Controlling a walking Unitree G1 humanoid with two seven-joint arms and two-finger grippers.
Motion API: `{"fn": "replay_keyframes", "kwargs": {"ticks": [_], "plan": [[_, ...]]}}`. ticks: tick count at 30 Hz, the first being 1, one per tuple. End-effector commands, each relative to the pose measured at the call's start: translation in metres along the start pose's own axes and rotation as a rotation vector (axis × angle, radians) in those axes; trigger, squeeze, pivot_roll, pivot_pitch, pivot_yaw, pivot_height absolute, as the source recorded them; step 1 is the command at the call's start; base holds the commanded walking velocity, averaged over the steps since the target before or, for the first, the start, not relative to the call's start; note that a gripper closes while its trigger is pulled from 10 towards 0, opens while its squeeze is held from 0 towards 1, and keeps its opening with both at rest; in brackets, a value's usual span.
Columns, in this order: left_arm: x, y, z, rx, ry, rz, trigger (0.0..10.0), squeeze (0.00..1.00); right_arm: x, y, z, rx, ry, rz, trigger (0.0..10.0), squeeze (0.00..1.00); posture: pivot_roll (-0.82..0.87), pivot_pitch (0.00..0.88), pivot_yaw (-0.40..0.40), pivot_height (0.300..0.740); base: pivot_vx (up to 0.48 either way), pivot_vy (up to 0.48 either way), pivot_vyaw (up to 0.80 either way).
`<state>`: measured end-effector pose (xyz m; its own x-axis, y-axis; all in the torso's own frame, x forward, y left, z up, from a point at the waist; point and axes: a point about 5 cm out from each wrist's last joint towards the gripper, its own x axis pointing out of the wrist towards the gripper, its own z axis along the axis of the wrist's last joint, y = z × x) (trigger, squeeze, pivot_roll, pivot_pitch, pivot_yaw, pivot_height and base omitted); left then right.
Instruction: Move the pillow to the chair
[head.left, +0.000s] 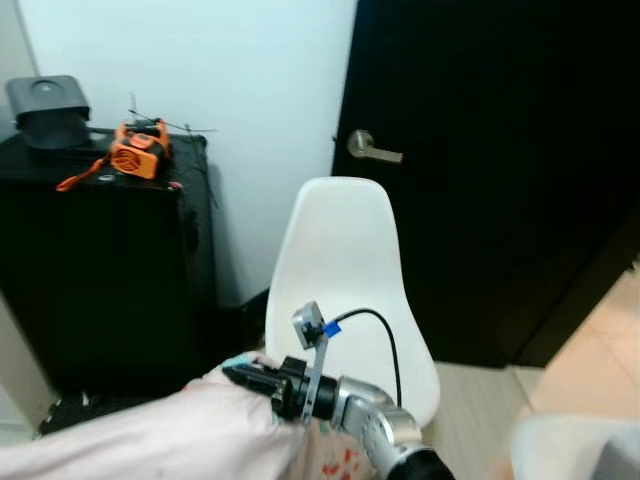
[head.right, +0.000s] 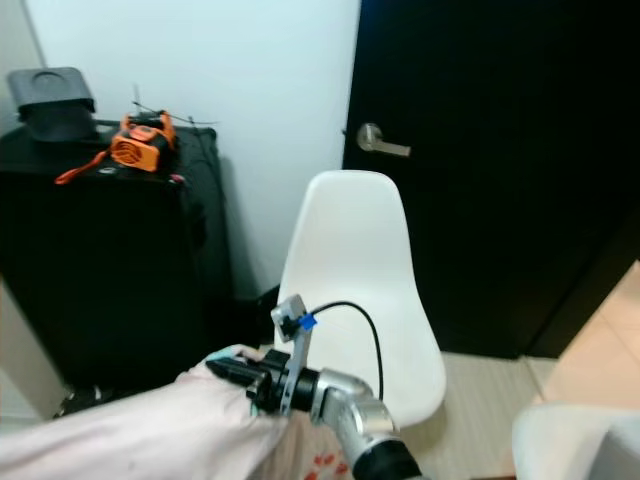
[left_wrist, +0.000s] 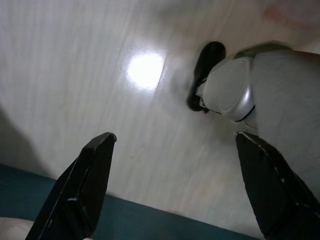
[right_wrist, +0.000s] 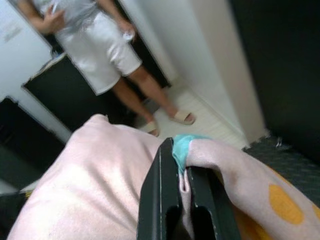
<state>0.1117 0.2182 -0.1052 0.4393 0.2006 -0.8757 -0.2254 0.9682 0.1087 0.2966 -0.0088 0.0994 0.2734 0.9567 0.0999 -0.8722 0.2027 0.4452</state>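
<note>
A pale pink pillow (head.left: 150, 435) with a teal edge and orange spots hangs low at the front left, held up off the floor. My right gripper (head.left: 245, 378) is shut on its corner; in the right wrist view the fabric (right_wrist: 210, 160) is pinched between the black fingers (right_wrist: 160, 200). The white shell chair (head.left: 345, 290) stands just behind the gripper, its seat bare, in front of a black door. My left gripper (left_wrist: 175, 185) hangs open over a pale shiny floor, holding nothing.
A black cabinet (head.left: 95, 270) stands left of the chair with an orange tool (head.left: 135, 152) and a black device (head.left: 48, 105) on top. The door's lever handle (head.left: 370, 148) is above the chair back. A person (right_wrist: 100, 45) in white shorts stands nearby, seen in the right wrist view.
</note>
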Motion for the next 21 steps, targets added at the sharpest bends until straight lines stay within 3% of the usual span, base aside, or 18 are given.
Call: {"fn": "replay_keyframes", "kwargs": {"ticks": [1,5,7,9,15,16,17,18,19,21], "plan": [[0.0,-0.004,-0.001,0.008,0.007,-0.017,10.0,0.0,0.023,0.014,0.015,-0.02,-0.105,0.075,10.0,0.0,0.16,0.038,-0.11,0.74,0.0,0.0,0.75],[0.0,-0.005,0.0,0.004,0.005,-0.026,10.0,0.0,0.022,0.008,0.019,-0.017,-0.147,0.006,10.0,0.0,0.16,0.038,-0.107,0.74,0.0,0.0,0.71],[0.0,-0.006,0.0,0.003,0.001,-0.035,10.0,0.0,0.022,0.002,0.02,0.012,-0.153,-0.058,10.0,0.0,0.16,0.039,-0.107,0.74,0.0,0.0,0.0],[0.0,-0.006,0.002,0.007,-0.007,-0.044,10.0,0.0,0.023,-0.001,0.02,-0.013,-0.127,-0.102,10.0,0.0,0.16,0.038,-0.107,0.74,0.382,0.0,0.0],[0.001,-0.008,0.007,0.001,-0.022,-0.049,10.0,0.0,0.023,-0.002,0.033,0.015,-0.188,-0.085,10.0,0.0,0.16,0.036,-0.109,0.74,0.401,0.0,0.0],[0.002,-0.009,0.009,0.001,-0.029,-0.053,10.0,0.0,0.023,0.002,0.049,0.047,-0.26,-0.034,10.0,0.0,0.16,0.037,-0.109,0.74,0.48,0.0,-0.8],[0.002,-0.009,0.009,0.001,-0.029,-0.053,10.0,0.0,0.023,0.002,0.049,0.047,-0.26,-0.034,10.0,0.0,0.16,0.037,-0.109,0.74,0.48,0.0,-0.8],[0.002,-0.01,0.01,0.001,-0.031,-0.056,10.0,0.0,0.022,0.006,0.072,0.086,-0.365,0.014,10.0,0.0,0.16,0.037,-0.108,0.74,0.337,0.0,-0.8],[0.002,-0.01,0.01,0.001,-0.031,-0.056,10.0,0.0,0.022,0.006,0.072,0.086,-0.365,0.014,10.0,0.0,0.16,0.037,-0.108,0.74,0.337,0.0,-0.8],[0.002,-0.011,0.01,0.002,-0.032,-0.058,10.0,0.0,0.02,0.008,0.097,0.099,-0.468,0.043,10.0,0.0,0.16,0.036,-0.107,0.74,0.409,0.0,-0.8]]}}
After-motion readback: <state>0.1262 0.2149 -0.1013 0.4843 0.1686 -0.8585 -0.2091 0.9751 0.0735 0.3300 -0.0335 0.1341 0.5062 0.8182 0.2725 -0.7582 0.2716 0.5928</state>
